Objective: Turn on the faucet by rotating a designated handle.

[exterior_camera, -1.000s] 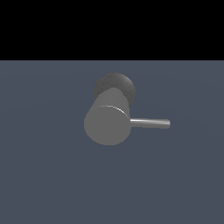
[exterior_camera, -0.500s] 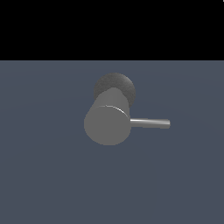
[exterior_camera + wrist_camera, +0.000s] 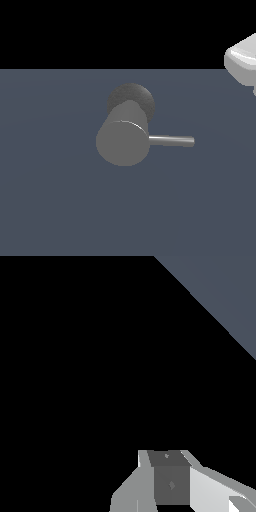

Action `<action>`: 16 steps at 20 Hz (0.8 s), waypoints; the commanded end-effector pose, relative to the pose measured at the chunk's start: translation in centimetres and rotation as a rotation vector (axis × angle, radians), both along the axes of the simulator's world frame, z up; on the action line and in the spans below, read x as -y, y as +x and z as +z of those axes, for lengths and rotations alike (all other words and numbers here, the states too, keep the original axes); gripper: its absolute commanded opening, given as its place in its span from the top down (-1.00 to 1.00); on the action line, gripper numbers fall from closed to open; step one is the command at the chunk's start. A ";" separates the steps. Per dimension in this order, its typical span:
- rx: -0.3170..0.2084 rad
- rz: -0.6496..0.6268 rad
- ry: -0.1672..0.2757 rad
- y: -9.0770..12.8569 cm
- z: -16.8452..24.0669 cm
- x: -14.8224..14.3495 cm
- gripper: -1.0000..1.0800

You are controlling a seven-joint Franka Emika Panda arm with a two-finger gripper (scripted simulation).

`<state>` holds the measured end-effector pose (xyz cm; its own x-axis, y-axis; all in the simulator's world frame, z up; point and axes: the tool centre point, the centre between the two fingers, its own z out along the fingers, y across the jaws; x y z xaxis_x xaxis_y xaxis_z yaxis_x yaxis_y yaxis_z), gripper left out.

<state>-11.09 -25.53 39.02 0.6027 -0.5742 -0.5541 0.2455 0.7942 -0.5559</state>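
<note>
Exterior and wrist views, approach phase. The faucet (image 3: 122, 142), a thick grey cylinder with its flat round end toward the camera, sits just left of centre in the exterior view, rising from a darker round base (image 3: 131, 100) directly above it in the frame. The handle (image 3: 171, 141), a thin straight rod, projects level from the cylinder toward the exterior view's right and ends free, touching nothing. Both stand on a flat blue-grey floor (image 3: 55, 200) that fills the lower part of the frame below a black background.

A white part of the robot (image 3: 241, 61) shows at the upper right edge of the exterior view, well apart from the handle; it is cropped, so which part it is cannot be told. In the wrist view the gripper (image 3: 172, 483) appears at the lower edge against black, with only a corner of floor at the upper right and no faucet in sight. Its fingertips are not both clearly in view: how far it is open cannot be told, though nothing is seen held.

Progress, as judged: no contact made, handle apparently unturned; the approach, the contact and the rotation all remain.

Against the earlier frames, the faucet and handle lie unchanged; the white robot part is new in the corner.
</note>
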 end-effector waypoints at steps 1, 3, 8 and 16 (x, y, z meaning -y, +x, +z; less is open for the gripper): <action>-0.046 -0.016 0.069 0.5 -2.5 0.2 1.00; -0.077 -0.025 0.112 0.8 -4.2 0.1 1.00; -0.138 -0.041 0.190 1.3 -7.4 0.0 1.00; -0.187 -0.044 0.249 1.7 -9.9 -0.7 1.00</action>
